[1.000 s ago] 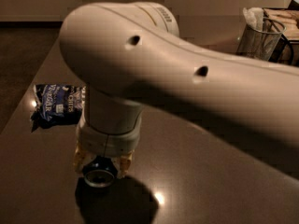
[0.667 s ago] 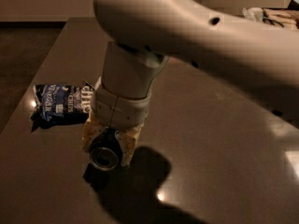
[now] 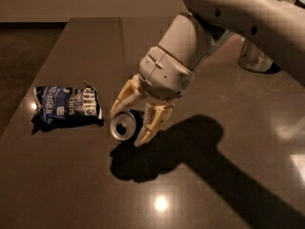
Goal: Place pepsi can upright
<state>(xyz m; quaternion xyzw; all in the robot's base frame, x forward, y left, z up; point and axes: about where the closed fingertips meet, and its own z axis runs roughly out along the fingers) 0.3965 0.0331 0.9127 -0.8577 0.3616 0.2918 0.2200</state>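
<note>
Your gripper hangs over the middle of the counter, fingers clamped on the pepsi can. The can is tilted, silver end towards the camera, seemingly just off the surface. A blue chip bag lies near its left.

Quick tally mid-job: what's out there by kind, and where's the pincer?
Drink cans: 1, the pepsi can, tipped with a silver end toward the camera, gripped in the pincer just right of the bag.
Chip bags: 1, the blue chip bag, lying flat at left.
Clear containers: 1, a clear container, far right.
Total: 3
</note>
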